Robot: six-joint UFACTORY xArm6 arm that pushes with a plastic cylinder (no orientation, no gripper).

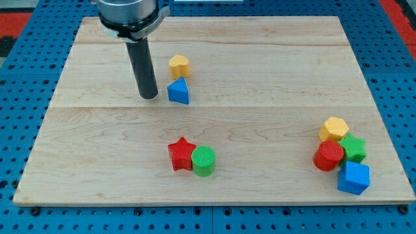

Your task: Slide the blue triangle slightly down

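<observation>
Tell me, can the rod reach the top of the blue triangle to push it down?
Probably, but not straight away: my tip sits left of the blue triangle, and the yellow block crowds the triangle's top side.

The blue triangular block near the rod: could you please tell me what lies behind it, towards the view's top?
A small yellow heart-shaped block sits just behind the blue triangular block; whether they touch is unclear. My tip stands at its left.

No readable text, label or number shows anywhere.
</observation>
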